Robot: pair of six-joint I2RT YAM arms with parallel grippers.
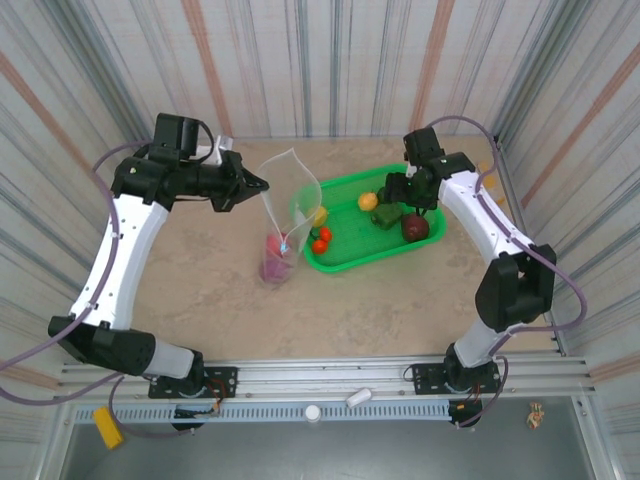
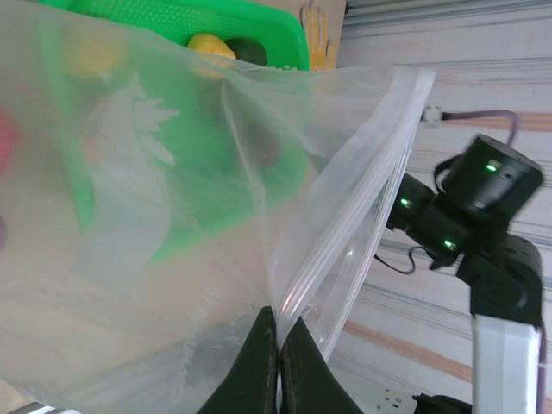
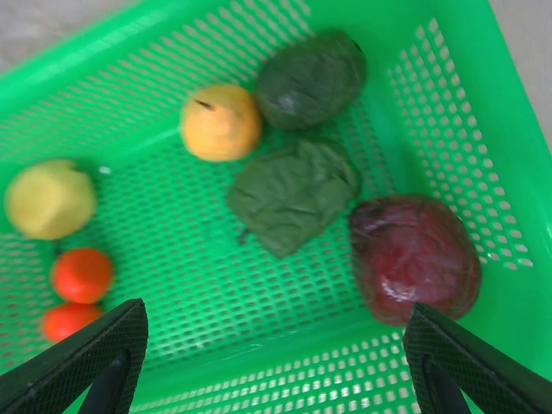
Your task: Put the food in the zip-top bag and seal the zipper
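Note:
The clear zip-top bag (image 1: 291,205) stands upright left of the tray, with pink and magenta food (image 1: 275,262) at its bottom. My left gripper (image 1: 256,185) is shut on the bag's mouth edge, and in the left wrist view its fingers (image 2: 259,362) pinch the plastic beside the pale zipper (image 2: 362,207). My right gripper (image 3: 276,371) hangs open over the green tray (image 3: 483,112), holding nothing. Below it lie a maroon piece (image 3: 414,259), two dark green pieces (image 3: 293,194), an orange-yellow fruit (image 3: 220,121), a yellow one (image 3: 50,198) and two tomatoes (image 3: 82,274).
The green mesh tray (image 1: 345,262) sits right of centre on the beige table. A yellow glove (image 2: 321,34) lies to the right of the tray. Striped walls close in the back and sides. The right arm (image 2: 483,216) shows past the bag.

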